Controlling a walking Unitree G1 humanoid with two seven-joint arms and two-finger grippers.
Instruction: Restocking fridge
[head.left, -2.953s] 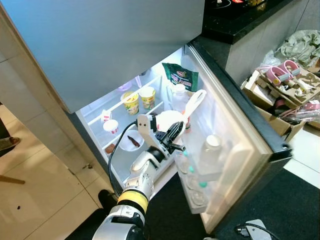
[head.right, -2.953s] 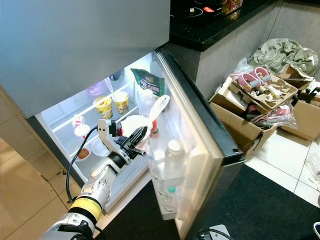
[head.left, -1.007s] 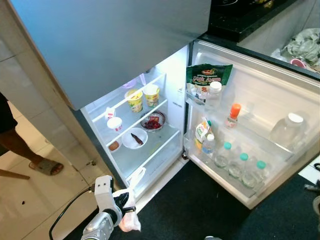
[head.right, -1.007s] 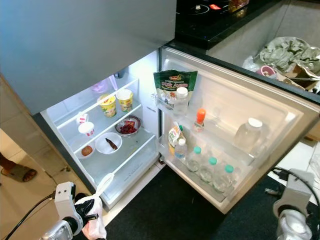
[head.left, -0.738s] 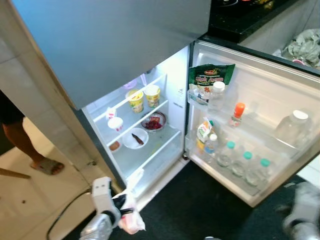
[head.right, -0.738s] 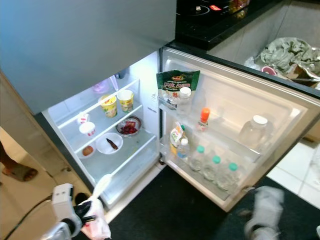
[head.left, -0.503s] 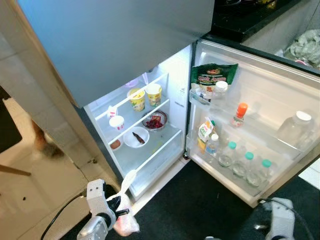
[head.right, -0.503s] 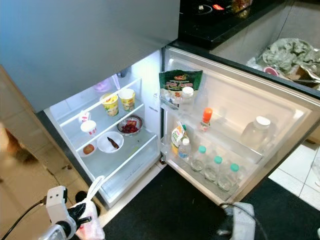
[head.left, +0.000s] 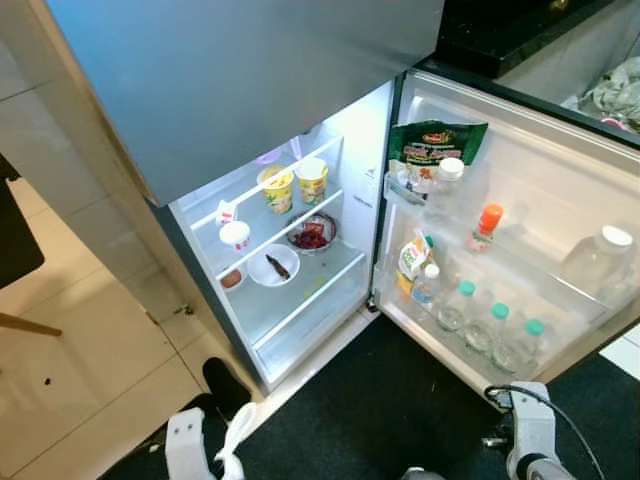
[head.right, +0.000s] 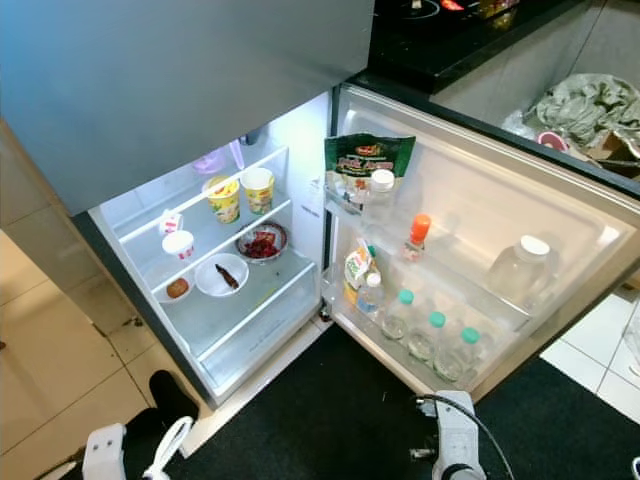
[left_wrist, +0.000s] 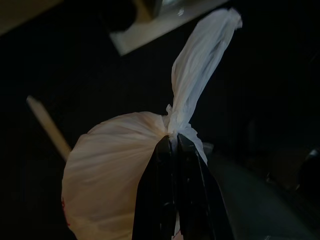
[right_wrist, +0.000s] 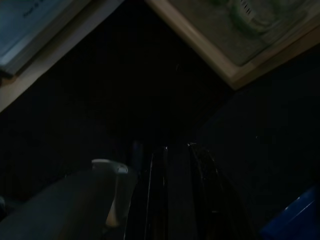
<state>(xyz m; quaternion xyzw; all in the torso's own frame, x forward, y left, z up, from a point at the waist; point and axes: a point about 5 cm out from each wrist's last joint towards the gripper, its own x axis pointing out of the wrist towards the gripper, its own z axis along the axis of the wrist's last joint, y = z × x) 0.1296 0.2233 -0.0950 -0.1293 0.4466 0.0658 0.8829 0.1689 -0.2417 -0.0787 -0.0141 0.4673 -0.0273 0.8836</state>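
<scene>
Left wrist view has the left tool (left_wrist: 175, 145) pinching a knotted white plastic bag (left_wrist: 115, 170) at its neck, low over the dark mat below the open white fridge (head.left: 300, 300). Right tool (right_wrist: 172, 160) hangs idle, fingers too dark to tell. Carrying step, I'd say; the bag has been brought down and away from the fridge shelves.

left end effector (left_wrist: 172, 142): low, fingers pinched together | right end effector (right_wrist: 172, 150): low, fingers barely parted

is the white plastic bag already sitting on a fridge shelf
No, the white plastic bag hangs pinched at its knot by the left gripper, low over the dark floor.
</scene>
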